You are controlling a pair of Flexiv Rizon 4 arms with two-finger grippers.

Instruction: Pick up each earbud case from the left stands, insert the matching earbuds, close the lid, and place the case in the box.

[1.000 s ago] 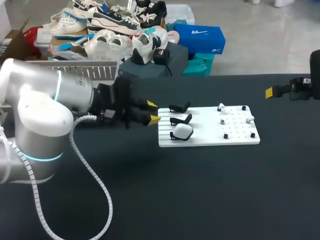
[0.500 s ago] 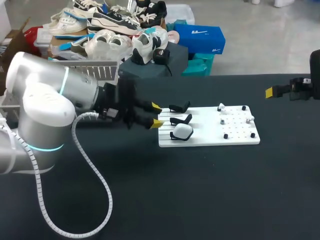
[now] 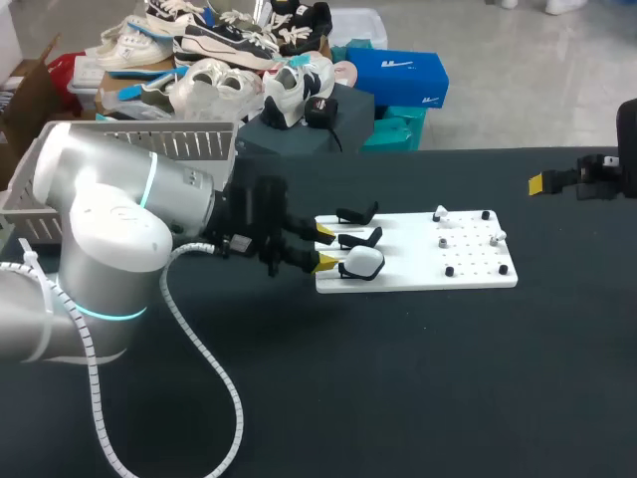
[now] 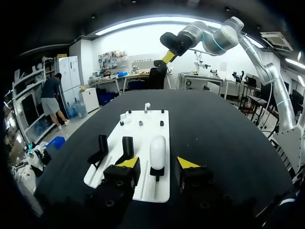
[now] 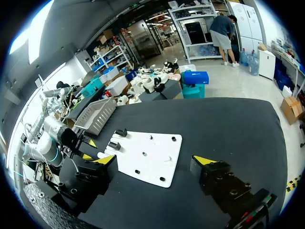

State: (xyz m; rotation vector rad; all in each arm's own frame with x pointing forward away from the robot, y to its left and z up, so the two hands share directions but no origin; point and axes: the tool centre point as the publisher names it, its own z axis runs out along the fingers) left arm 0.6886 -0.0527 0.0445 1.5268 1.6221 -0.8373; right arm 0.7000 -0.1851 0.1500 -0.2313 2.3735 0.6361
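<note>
One earbud case stands just ahead of left end effector.

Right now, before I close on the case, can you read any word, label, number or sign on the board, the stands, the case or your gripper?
No readable text anywhere on the table:
On the earbud case: none, plain white.
On the white board: none, no numbers or marks by the pegs.
On the black stands: none.
On the left gripper: none, only yellow tips.
</note>
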